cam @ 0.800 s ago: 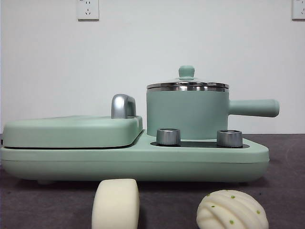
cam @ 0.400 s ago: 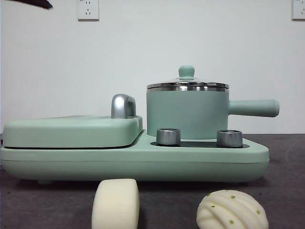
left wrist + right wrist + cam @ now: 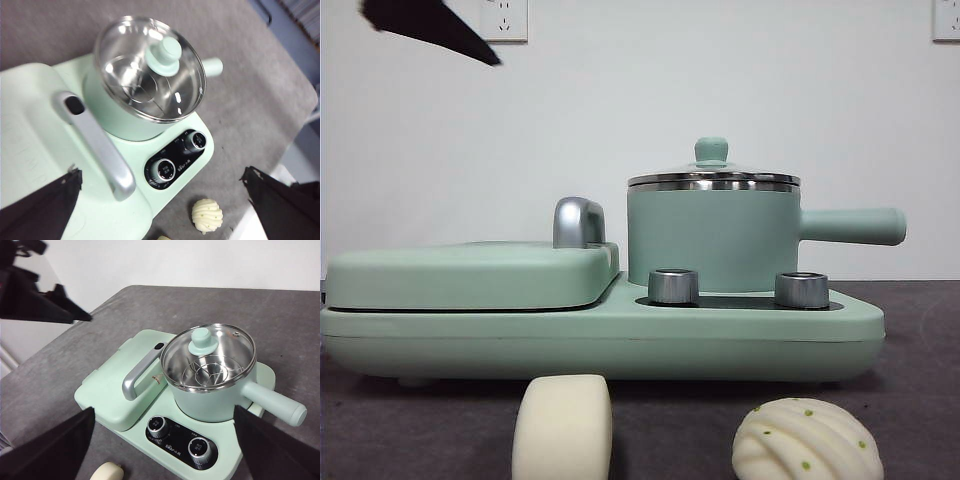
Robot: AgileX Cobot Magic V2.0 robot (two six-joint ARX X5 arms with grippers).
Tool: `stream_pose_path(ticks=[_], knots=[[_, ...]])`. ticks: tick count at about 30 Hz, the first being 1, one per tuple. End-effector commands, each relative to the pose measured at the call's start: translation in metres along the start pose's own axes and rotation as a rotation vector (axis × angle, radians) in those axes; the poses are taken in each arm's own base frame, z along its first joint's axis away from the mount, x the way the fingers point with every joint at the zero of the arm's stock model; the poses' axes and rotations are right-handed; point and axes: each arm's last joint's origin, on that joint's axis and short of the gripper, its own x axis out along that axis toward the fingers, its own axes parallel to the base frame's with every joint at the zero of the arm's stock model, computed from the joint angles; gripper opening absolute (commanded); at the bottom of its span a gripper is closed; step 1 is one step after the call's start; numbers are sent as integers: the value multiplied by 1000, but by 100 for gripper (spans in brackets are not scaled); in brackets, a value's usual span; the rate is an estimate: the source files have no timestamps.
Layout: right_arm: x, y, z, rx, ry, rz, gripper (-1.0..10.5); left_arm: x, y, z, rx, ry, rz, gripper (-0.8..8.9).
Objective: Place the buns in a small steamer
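- You see the two buns lying on the grey table (image 3: 920, 400) in front of the green cooker base (image 3: 600, 345), both outside the pot.
- The smooth bun (image 3: 563, 427) is the left one in the front view; it stands just before the base, below the flat grill plate (image 3: 470, 275).
- The ridged bun (image 3: 807, 440), with small green dots, lies to the right of it, apart from it, below the two steel knobs (image 3: 673, 286). In the left wrist view you find it (image 3: 207, 215) on the table near the corner of the base.
- In the right wrist view only the top of the smooth bun (image 3: 108, 471) shows at the picture's edge.
- The small steamer (image 3: 715, 235) sits on the right half of the base, behind the knobs, with its long handle (image 3: 850, 226) pointing to the right.
- Its glass lid (image 3: 210, 357) is on, with the green knob (image 3: 711, 150) upright in the middle; through the glass you see a steel rack inside and no bun.
- The chrome handle (image 3: 578, 222) of the grill plate stands just beside the steamer, on its left.
- The left gripper (image 3: 160, 210) hangs high at the left, on the grill plate's side of the cooker. Its jaws are spread wide and hold nothing.
- The right gripper (image 3: 160, 450) also hangs high, on the front side of the cooker, its jaws spread wide and empty.
- A black tip (image 3: 430, 25) of one arm shows in the top left corner of the front view; in the right wrist view you see a dark arm part (image 3: 35, 300) well above the table.
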Motion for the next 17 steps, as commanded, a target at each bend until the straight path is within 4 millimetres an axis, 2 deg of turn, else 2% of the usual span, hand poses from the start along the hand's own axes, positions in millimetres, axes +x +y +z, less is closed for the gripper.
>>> stream_pose_path(ticks=[1,13,17], knots=[[-2,2,4,-3,-15,6,442,15,-2,20,53,49,-8,528],[-2,2,4,-3,-15,6,442,78,-15,78,97,281,55,528],[-2,2,4,-4,-15,6,442,98,-23,93,123,292,76,527]])
